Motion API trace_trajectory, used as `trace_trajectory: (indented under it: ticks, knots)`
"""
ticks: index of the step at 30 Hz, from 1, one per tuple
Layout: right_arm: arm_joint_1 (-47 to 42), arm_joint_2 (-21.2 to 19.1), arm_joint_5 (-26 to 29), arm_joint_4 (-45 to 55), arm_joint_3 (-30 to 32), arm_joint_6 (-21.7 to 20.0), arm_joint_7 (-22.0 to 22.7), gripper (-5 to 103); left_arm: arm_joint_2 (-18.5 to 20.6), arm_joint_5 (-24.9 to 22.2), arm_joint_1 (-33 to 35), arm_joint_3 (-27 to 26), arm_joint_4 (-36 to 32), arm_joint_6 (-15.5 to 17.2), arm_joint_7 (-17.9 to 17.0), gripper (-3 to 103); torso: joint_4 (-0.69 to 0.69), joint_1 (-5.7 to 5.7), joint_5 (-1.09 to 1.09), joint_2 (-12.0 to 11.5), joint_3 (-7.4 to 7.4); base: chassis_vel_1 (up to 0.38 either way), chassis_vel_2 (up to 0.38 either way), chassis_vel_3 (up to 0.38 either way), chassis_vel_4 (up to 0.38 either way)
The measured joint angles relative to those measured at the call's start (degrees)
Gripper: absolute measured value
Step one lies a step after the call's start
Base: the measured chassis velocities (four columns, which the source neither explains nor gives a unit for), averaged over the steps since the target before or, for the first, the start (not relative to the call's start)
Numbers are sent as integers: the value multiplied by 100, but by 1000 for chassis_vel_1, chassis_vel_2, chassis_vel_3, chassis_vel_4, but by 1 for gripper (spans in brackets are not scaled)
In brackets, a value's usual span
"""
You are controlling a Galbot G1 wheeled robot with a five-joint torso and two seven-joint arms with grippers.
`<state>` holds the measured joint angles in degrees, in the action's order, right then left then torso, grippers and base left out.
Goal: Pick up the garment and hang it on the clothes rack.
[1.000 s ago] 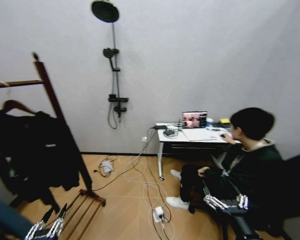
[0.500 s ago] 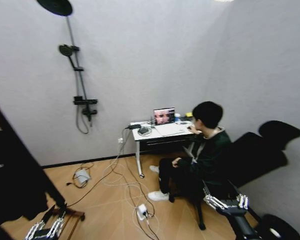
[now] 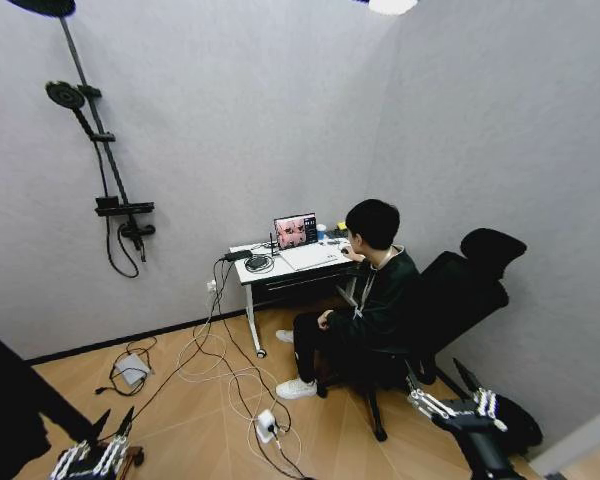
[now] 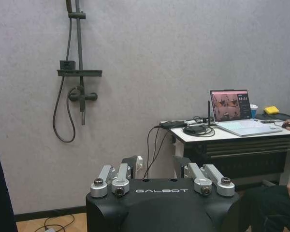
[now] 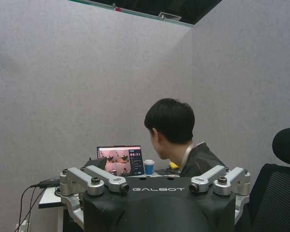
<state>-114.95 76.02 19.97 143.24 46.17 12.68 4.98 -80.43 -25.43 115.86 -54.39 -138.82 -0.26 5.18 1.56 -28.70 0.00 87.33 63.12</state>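
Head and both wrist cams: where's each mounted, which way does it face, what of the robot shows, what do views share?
Head view: on the head, looking down into a room corner; left gripper and right gripper low, both open.
Left wrist view: behind the left gripper, facing the shower fixture and desk.
Right wrist view: behind the right gripper, facing the wall.
Shared: the laptop on the desk.

Grey walls [image 3: 230, 120], wood floor [image 3: 200, 420], white desk [image 3: 280, 262], perhaps ceiling lamp [image 3: 392, 6].
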Motion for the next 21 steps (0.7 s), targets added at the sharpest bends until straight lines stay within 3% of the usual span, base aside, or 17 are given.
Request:
trace_trajectory:
  ticks: [21]
  knots:
    - [0, 0, 0, 0, 0, 0, 0, 100, 0, 0, 0, 0, 0, 0, 0, 46, 0, -1, 0, 2, 1, 46, 53, 49, 49]
